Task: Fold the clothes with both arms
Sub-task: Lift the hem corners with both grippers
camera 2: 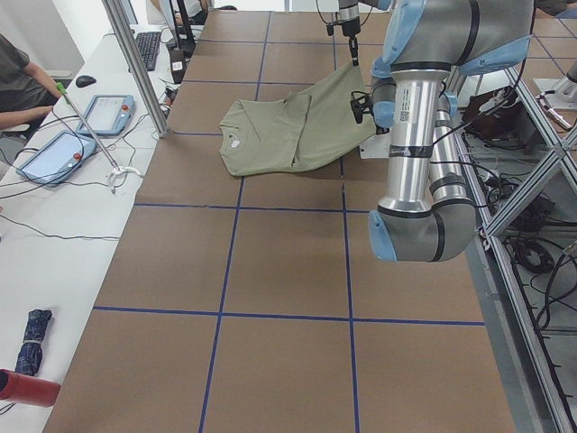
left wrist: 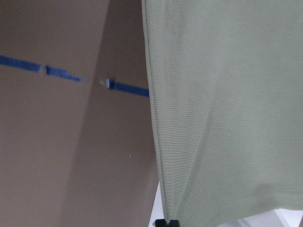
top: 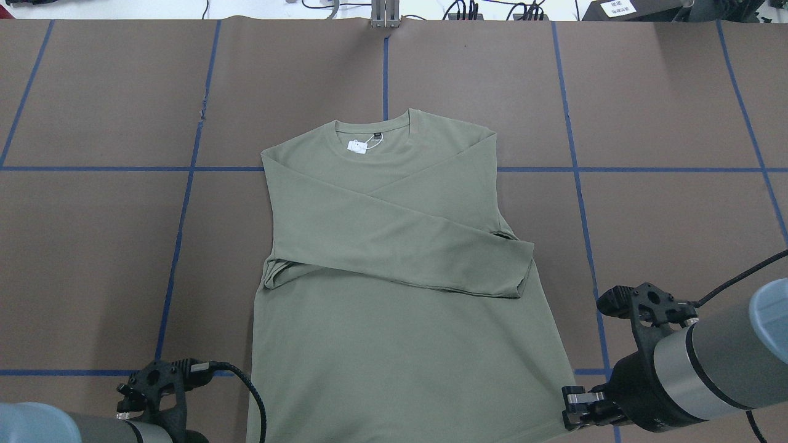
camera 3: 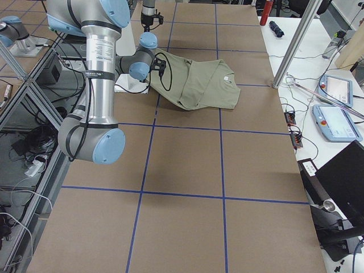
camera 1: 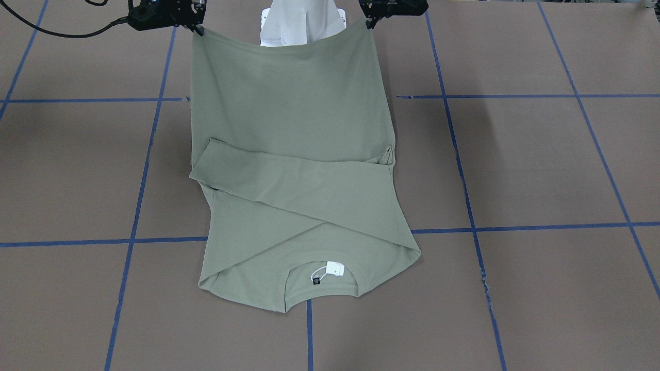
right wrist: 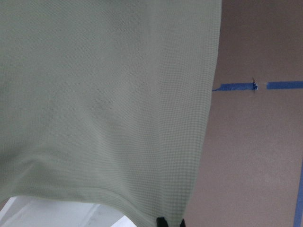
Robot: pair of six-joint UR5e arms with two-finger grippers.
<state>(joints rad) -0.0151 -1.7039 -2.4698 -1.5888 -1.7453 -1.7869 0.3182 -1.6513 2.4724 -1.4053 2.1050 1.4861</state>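
Left wrist-mounted: fine waffle-knit green shirt.

Brown table, blue tape lines; green shirt lies collar-end on it.

The sage-green long-sleeved shirt is spread on the brown table with its 2 sleeves crossed over the body. A white paper tag and a black label are seen at the neck. The hem is raised off the table, 1 corner pinched by the left gripper and 1 by the right gripper.
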